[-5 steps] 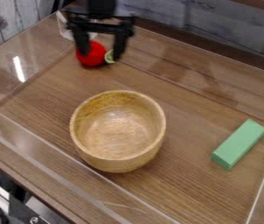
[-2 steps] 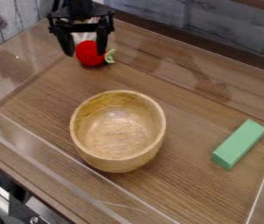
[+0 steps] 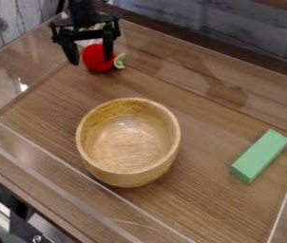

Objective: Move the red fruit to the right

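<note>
Three things sit on the wooden table (image 3: 222,104) that we see: the red fruit (image 3: 98,58) far back at the left, a wooden bowl (image 3: 129,140) near the middle, and a green block (image 3: 259,156) well apart at the right edge. Our gripper (image 3: 87,52) points down at the fruit with its dark fingers (image 3: 68,49) spread wide, one on each side of it. We cannot tell whether either finger touches the fruit, which rests on the tabletop.
</note>
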`<move>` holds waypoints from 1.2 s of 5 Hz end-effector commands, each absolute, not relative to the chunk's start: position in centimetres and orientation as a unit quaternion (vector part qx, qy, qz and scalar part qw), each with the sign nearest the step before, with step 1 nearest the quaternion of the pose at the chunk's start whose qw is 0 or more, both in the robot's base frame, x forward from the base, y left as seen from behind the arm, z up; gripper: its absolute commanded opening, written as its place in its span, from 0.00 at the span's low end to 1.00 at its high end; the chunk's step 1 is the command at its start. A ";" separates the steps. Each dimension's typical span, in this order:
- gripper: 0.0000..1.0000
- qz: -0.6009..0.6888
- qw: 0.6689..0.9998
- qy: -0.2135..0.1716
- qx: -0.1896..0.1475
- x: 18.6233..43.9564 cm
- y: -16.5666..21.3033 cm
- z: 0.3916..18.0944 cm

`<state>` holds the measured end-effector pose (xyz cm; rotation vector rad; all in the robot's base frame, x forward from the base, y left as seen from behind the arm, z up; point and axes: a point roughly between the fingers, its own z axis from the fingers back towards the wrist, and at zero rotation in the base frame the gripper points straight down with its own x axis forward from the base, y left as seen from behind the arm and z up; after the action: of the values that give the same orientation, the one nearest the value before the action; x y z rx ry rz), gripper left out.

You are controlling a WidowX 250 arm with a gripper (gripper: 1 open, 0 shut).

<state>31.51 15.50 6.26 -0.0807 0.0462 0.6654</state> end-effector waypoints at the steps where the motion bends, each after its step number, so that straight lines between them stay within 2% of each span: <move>1: 1.00 0.343 0.939 -0.019 -0.033 32.9 16.9 7.9; 6: 1.00 0.371 0.927 -0.039 -0.030 33.5 17.3 6.4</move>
<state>33.08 16.50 5.12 -0.0706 -0.0382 0.7529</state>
